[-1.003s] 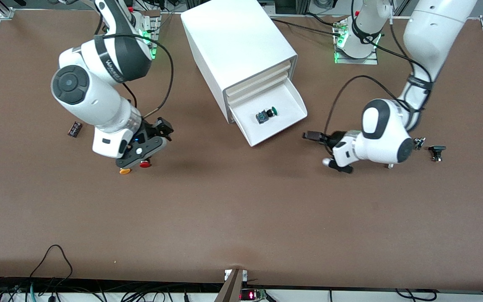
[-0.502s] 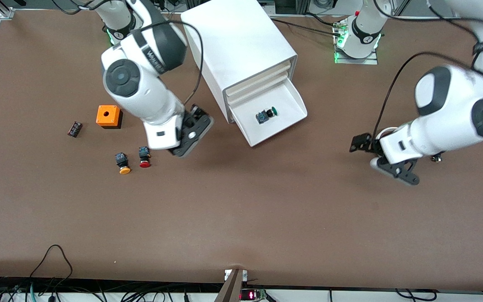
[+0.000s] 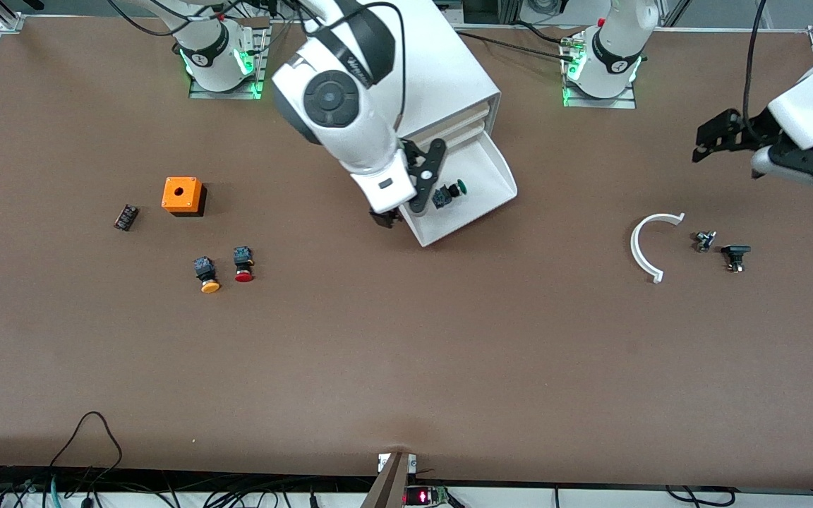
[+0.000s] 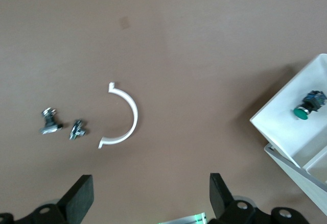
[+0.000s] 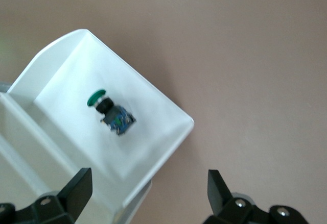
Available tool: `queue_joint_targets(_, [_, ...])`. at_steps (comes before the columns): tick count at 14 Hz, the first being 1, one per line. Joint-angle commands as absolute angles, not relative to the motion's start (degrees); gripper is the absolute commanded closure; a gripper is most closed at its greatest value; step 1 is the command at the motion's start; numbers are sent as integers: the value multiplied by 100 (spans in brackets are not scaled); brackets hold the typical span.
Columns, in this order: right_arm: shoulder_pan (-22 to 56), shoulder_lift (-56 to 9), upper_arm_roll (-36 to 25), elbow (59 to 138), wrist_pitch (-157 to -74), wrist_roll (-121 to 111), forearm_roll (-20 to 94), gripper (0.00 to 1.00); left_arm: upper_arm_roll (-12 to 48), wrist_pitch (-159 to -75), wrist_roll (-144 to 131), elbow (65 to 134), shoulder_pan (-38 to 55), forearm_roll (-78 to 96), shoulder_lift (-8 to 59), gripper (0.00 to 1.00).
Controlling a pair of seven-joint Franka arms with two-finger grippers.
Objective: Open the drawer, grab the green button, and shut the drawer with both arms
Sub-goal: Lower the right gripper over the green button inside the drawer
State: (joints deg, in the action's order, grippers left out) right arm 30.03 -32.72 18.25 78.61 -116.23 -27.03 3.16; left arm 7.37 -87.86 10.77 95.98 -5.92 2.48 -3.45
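The white cabinet [image 3: 464,79] stands at the table's back middle. Its lowest drawer [image 3: 485,168] is pulled open. The green-capped button [image 3: 456,188] lies on its side inside the drawer. My right gripper [image 3: 410,189] hangs open and empty over the drawer's corner toward the right arm's end. In the right wrist view the button [image 5: 104,104] lies in the drawer [image 5: 171,124], ahead of my open right gripper [image 5: 148,196]. My left gripper [image 3: 715,137] is open and empty, raised over the left arm's end of the table. The left wrist view shows its open gripper [image 4: 150,198] and the button [image 4: 305,107] far off.
An orange box [image 3: 182,195], an orange-capped button [image 3: 207,274], a red-capped button [image 3: 243,264] and a small black part [image 3: 125,216] lie toward the right arm's end. A white curved piece [image 3: 645,248] and two small parts [image 3: 703,241] [image 3: 735,255] lie toward the left arm's end.
My right gripper swung from over the orange and red buttons to over the open drawer. My left gripper rose and moved away toward its end, uncovering the white curved piece.
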Motion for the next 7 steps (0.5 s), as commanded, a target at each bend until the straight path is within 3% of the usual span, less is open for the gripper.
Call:
queue_joint_targets(1, [3225, -3743, 1819, 7471, -11890, -2900, 80, 0, 738, -8737, 861, 9624, -554, -79, -229, 0])
queue_joint_targets(7, [3621, -4025, 1802, 7471, -11927, -3733, -868, 0, 748, -8797, 853, 9562, -554, -79, -44, 0])
